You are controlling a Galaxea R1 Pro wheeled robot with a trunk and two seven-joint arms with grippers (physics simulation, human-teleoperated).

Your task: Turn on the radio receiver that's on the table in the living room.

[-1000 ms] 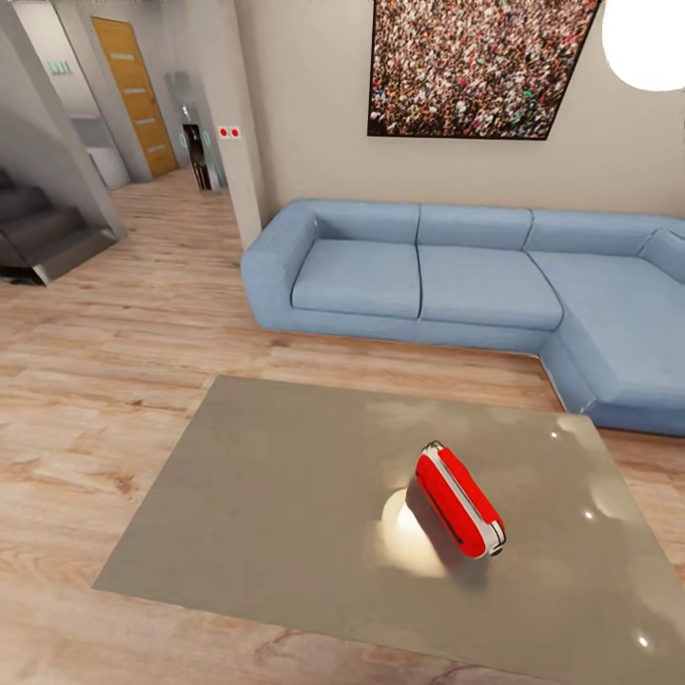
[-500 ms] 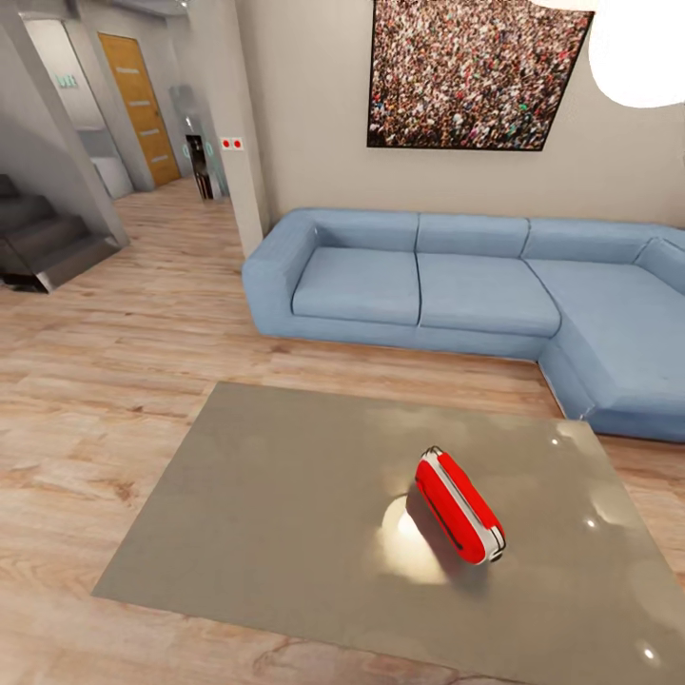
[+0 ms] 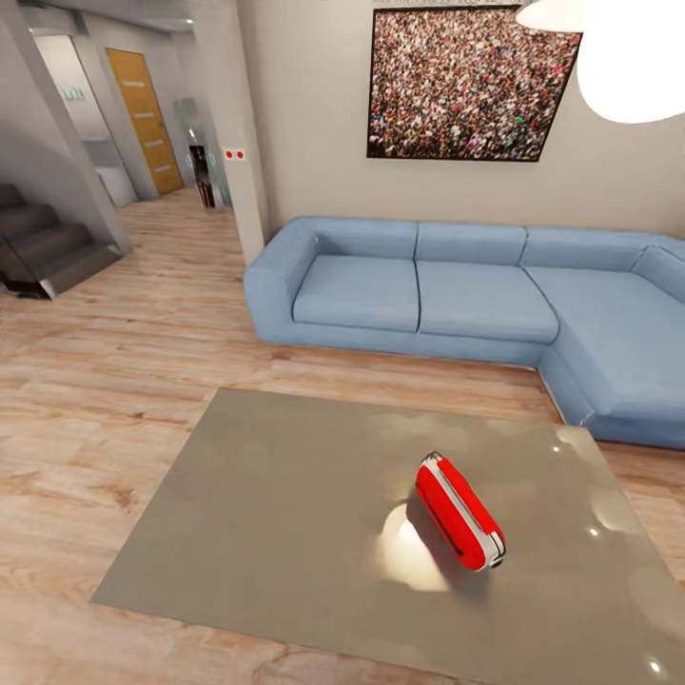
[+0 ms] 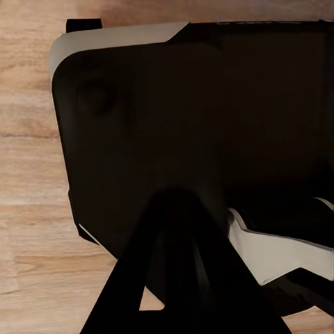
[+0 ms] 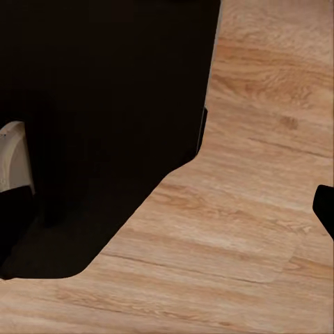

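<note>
Currently my head view has the bright red oblong radio [image 3: 459,512] lower right on the glossy grey-taupe table [image 3: 276,514]; my wrist views give light wood floor [image 5: 264,209] and dark robot body, grip state unreadable.

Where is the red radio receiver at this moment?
In the head view, the radio receiver lies on the grey table, toward its right side, with the blue sofa beyond it.
</note>
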